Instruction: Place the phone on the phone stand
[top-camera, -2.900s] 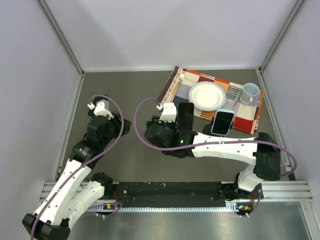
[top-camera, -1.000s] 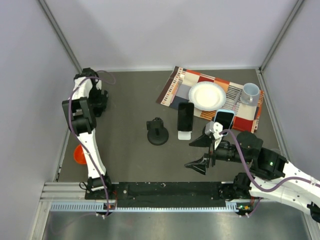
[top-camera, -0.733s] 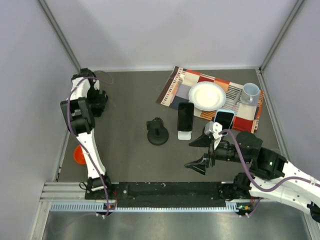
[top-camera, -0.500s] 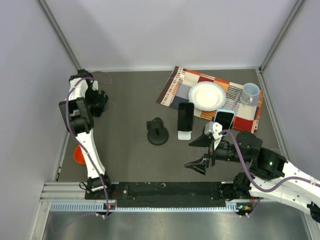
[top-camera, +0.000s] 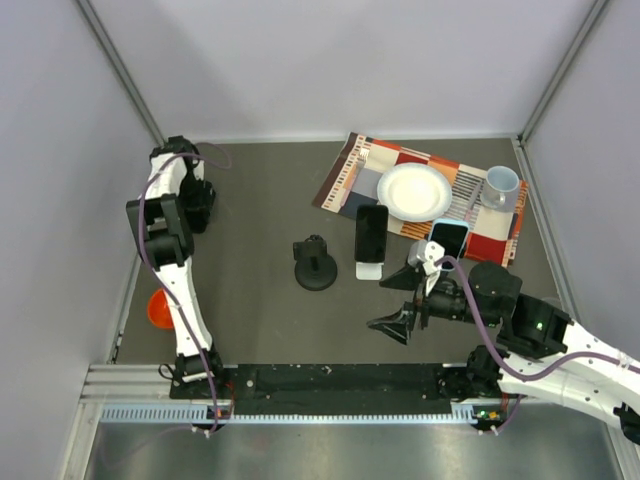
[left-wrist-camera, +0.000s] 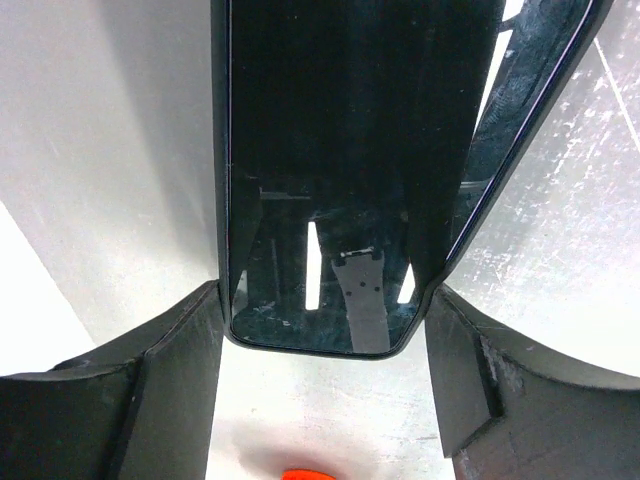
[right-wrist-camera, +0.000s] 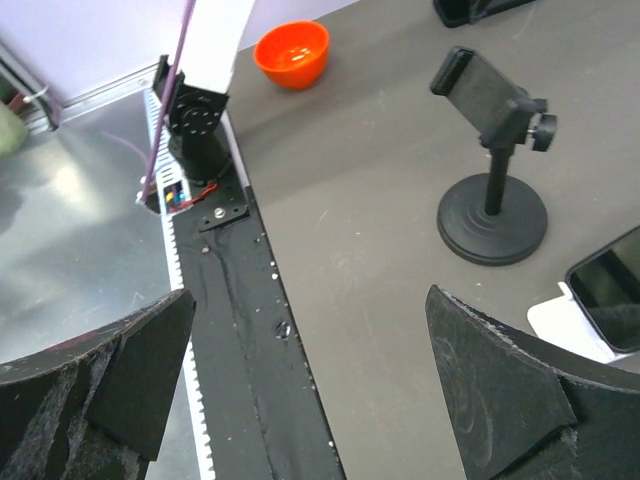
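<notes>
Scanning big to small: dark worktop (top-camera: 250, 220) with both arms bolted at the near edge. Left arm (top-camera: 165, 240) reaches up along the left wall. Right arm (top-camera: 540, 335) sits low at right, and its right tool (top-camera: 398, 302) is spread wide with nothing in it, aimed toward the middle.

Patchwork placemat (top-camera: 350, 170) at far right carries a white plate (top-camera: 415, 190) and a mug (top-camera: 500, 186). A blue-rimmed phone (top-camera: 447, 242) sits at the mat's near edge. Black pole stand (top-camera: 317, 268) is mid-worktop and an orange bowl (top-camera: 157, 310) is by the left wall.

The phone (top-camera: 372, 230), a black slab, is just right of the pole stand, its near end on the white phone stand (top-camera: 369, 270). Judging from that, it looks already seated.

Left tool (left-wrist-camera: 325, 300): a dark glossy slab (left-wrist-camera: 330, 150), phone-like, fills the gap between its fingers. It looks clamped, not only flanked.

Handling guess:
- The phone is stiff, fairly light, with slick glass and a fragile screen.
- Take it across the long side edges, about mid-length, with no pads on the glass.
- The stand looks light and could scoot if bumped.
</notes>
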